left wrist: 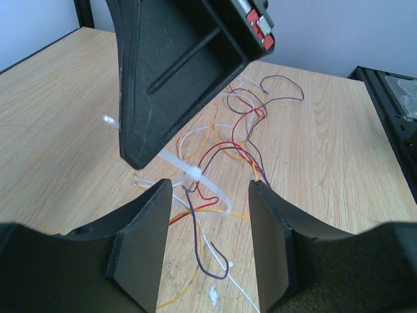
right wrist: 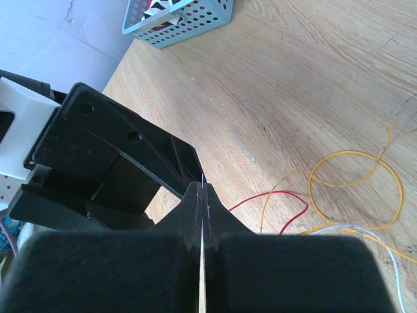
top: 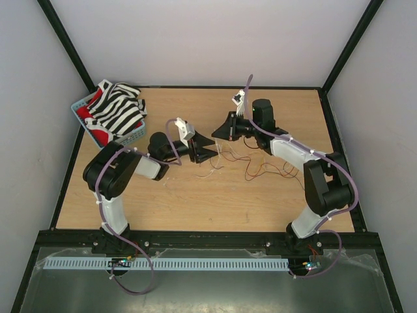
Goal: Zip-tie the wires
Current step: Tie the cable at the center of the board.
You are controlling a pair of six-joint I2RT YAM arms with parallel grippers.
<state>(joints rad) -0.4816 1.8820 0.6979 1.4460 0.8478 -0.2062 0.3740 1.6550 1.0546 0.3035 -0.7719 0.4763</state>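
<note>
Curling thin wires (left wrist: pixel 225 148), whitish zip tie (left wrist: pixel 195 175)

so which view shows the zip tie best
Left wrist view: the zip tie is a clear whitish strip crossing the wires just past the open left gripper. Right wrist view shows only a pale sliver, likely it, pinched in the shut right gripper. Top view: too small to tell.

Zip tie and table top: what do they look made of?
Zip tie: whitish, slightly translucent plastic with a smooth finish, probably nylon; it bends in a soft curve. Table top: light wood or wood-look laminate, matte; grain lines run along it.
</note>
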